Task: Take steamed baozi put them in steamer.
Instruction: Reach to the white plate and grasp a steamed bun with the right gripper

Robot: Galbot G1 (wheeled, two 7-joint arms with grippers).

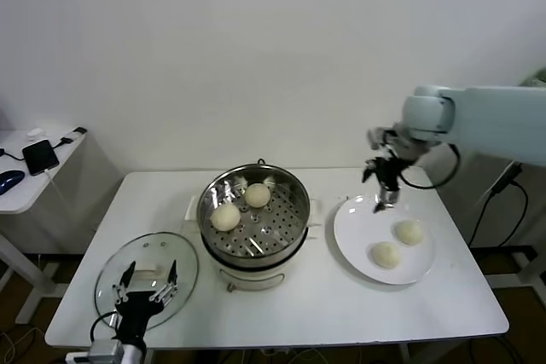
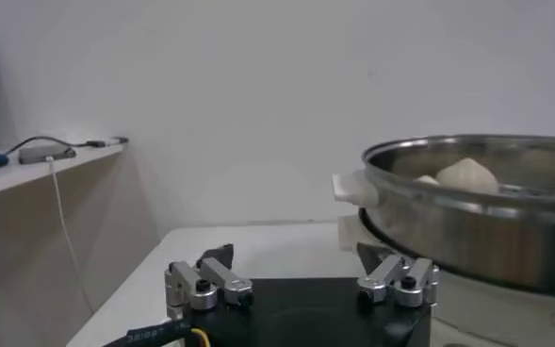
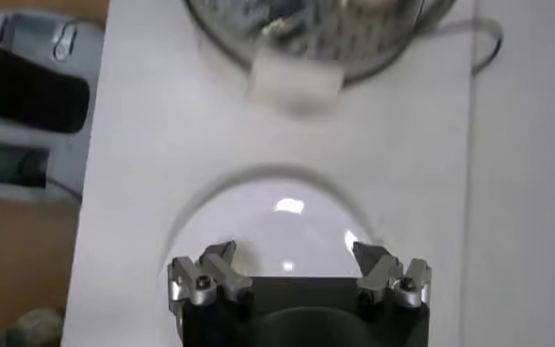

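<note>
Item: white rectangular table [image 1: 281,304] carrying a cooking set. At centre, a round shiny stainless-steel steamer [image 1: 253,219] with a perforated tray, on a white base with side handles; two small round cream-white steamed baozi [image 1: 241,205] lie inside it, one toward the left of the tray, the other toward the back. To the robot's right of the steamer, just beside it, a flat round white plate [image 1: 358,236] holds the other two buns, one nearer the front edge, one behind it and further right, apart from each other. To the left front, a round glass lid [image 1: 115,274] lies flat on the table. Right gripper [image 1: 383,196]: hangs pointing down over the plate's far left rim, fingers [image 3: 209,273] spread wide, nothing between them. Left gripper [image 1: 147,286]: low at the table's front left, over the glass lid, fingers spread and empty, steamer wall close on the right in its wrist view. Left of the table, a white side shelf [image 1: 26,185] with a dark phone [image 1: 40,156] and cables.
</note>
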